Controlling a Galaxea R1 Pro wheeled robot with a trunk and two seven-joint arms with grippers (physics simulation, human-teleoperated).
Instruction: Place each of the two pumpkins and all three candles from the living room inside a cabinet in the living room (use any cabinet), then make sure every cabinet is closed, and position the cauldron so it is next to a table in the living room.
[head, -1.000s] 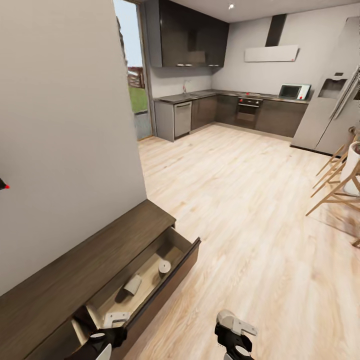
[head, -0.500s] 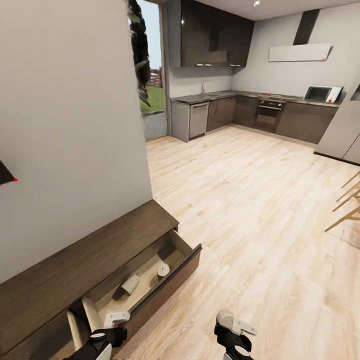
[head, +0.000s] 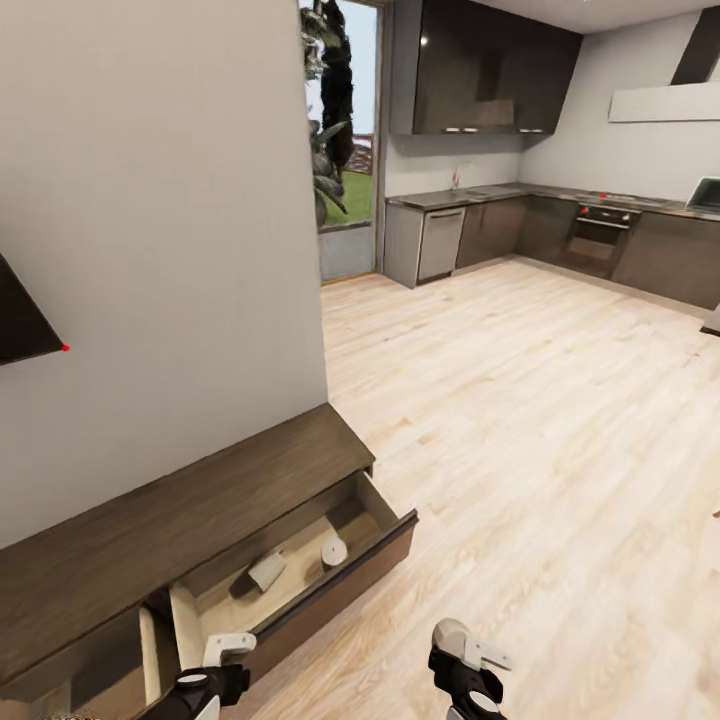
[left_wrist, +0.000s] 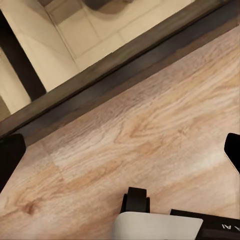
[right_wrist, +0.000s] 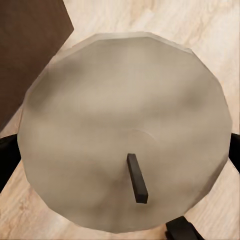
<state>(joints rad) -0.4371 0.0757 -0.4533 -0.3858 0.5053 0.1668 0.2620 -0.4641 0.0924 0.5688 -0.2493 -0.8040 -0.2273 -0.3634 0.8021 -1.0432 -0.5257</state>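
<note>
A long low dark-brown wood-grain cabinet (head: 150, 520) runs along the pale wall in the lower left of the head view. One of its wide drawers (head: 300, 570) stands pulled out, showing a pale beige interior. Inside lie two pale cream candles: one upright cylinder (head: 333, 550) towards the drawer's right end, and one lying on its side (head: 266, 572) just left of it, the two near but apart. A second compartment (head: 120, 660) further left also stands open; what it contains cannot be made out.

At the bottom edge of the head view, the left tool (head: 205, 685) sits over the open drawer's front edge. In the left wrist view its dark fingertips (left_wrist: 11, 157) sit wide apart at opposite edges with nothing between them, above light wood floor and the drawer's dark front.

The right tool (head: 468, 680) sits lower centre-right, over the floor. In the right wrist view it pinches a third pale cream candle (right_wrist: 125, 135), seen end-on with a short dark wick (right_wrist: 137, 178); dark fingers (right_wrist: 7, 155) press its sides.

A dark kitchen (head: 540, 220) occupies the upper right.
</note>
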